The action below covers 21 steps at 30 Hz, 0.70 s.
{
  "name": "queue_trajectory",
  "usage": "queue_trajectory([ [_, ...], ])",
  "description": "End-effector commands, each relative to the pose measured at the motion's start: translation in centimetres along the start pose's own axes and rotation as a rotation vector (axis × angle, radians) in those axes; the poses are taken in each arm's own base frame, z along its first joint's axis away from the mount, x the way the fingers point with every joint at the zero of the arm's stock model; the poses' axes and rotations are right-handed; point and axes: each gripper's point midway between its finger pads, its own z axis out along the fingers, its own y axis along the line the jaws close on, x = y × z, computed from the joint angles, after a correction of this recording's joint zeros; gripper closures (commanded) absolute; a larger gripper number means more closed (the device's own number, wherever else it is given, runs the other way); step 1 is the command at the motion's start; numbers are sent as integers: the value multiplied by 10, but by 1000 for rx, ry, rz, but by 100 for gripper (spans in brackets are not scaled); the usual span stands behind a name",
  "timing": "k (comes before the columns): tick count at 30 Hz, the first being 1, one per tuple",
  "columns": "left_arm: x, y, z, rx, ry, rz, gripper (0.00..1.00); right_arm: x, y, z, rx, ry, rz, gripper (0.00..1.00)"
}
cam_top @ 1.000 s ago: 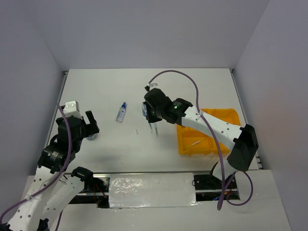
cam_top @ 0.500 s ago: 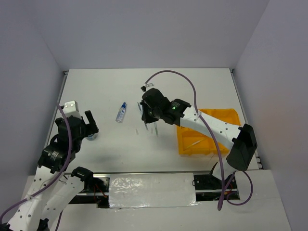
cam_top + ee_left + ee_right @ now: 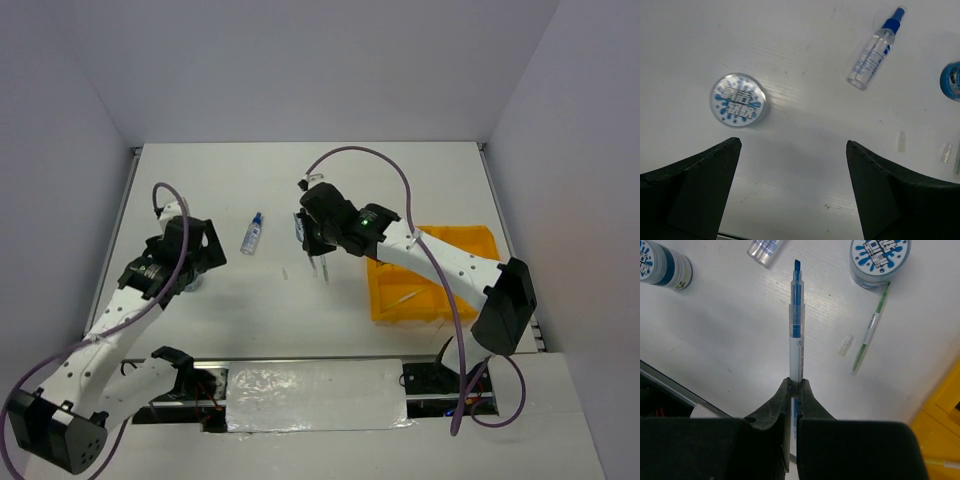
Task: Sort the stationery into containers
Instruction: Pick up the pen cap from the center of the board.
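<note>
Fingers of the right gripper [image 3: 795, 385] pinch a clear blue pen [image 3: 796, 340] by its middle, the arm reaching left, away from the orange-yellow tray [image 3: 480, 236]. Left gripper [image 3: 792, 145] hangs spread wide, pointing down, a round blue-white pot [image 3: 738, 100] just beyond its fingers.

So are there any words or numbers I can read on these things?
Nothing can be read clearly.
Round pot lid: blue characters, too blurred to read.
Second pot lid: similar blue characters, also blurred.
Clear bottle: blue label print, too small to read.
Blue-tipped pen: tiny mark and print on its barrel, unreadable.
</note>
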Motion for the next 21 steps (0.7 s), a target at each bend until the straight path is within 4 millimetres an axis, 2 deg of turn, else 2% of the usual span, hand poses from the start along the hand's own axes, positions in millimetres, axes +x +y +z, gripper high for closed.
queue_trajectory([
  [1,9,-35,9,97,37,-124,1,-22,-16,-29,13,-72,21,100],
  [5,22,-71,16,123,56,-110,1,-16,-28,-47,13,-91,29,100],
  [7,26,-99,9,180,58,-102,1,-16,-34,-57,22,-104,33,100],
  [8,36,-114,11,192,70,-74,1,-15,-37,-60,25,-109,37,100],
  [9,39,-121,12,194,73,-70,1,-17,-38,-69,18,-132,43,100],
  [10,41,-130,13,197,78,-90,1,-11,-43,-70,27,-126,49,100],
  [12,63,-148,25,181,126,-69,2,-7,-52,-79,29,-149,68,100],
  [16,86,-173,39,170,176,-49,9,1,-63,-90,34,-167,89,100],
  [18,90,-184,45,162,191,-44,15,10,-67,-89,33,-160,90,100],
  [21,108,-192,61,137,226,-14,22,17,-70,-94,20,-171,93,100],
])
